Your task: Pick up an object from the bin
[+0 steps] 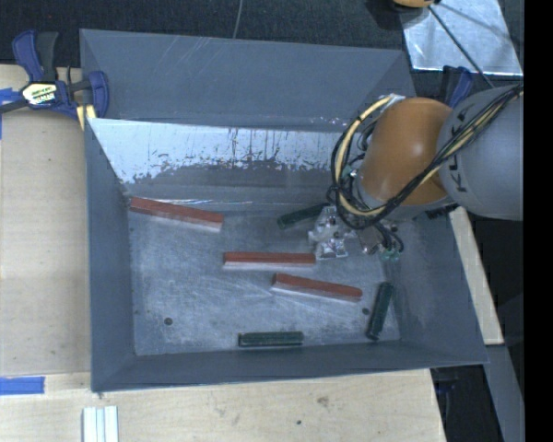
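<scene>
Hanging low over the right half of the grey bin (111,265), the gripper (330,244) is placed just at the right end of a reddish-brown flat stick (267,260) lying mid-floor. That stick's long axis runs left to right, stretching away leftward from the gripper. Whether the gripper is open or closed cannot be told. A second reddish stick (315,289) lies just below and a dark bar (300,216) just above-left. A grasp would probably be taken across the nearer stick's narrow width, at its right end.
</scene>
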You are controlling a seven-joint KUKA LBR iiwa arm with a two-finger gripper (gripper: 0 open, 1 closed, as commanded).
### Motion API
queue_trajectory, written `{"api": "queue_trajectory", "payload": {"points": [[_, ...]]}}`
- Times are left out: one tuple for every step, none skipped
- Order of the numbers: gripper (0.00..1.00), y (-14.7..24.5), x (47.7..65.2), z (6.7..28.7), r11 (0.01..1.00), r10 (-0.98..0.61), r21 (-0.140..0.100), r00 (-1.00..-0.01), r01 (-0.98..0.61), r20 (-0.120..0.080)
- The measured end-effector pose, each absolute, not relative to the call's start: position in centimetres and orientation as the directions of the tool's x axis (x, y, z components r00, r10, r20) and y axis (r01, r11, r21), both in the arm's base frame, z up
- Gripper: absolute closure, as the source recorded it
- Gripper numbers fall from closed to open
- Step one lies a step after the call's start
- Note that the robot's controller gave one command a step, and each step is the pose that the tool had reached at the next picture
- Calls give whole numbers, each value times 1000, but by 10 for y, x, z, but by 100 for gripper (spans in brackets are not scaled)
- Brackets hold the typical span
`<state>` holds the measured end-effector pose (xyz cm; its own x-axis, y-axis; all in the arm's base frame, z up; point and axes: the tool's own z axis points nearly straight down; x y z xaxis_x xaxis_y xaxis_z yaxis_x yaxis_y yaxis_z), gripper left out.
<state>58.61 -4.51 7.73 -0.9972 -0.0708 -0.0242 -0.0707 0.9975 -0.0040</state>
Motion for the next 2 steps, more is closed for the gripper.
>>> {"api": "queue_trajectory", "payload": {"points": [[100,-41,590,111,998,-59,0,-998,-59,-1],[0,-40,599,160,998,-68,-1,-998,-68,-4]]}}
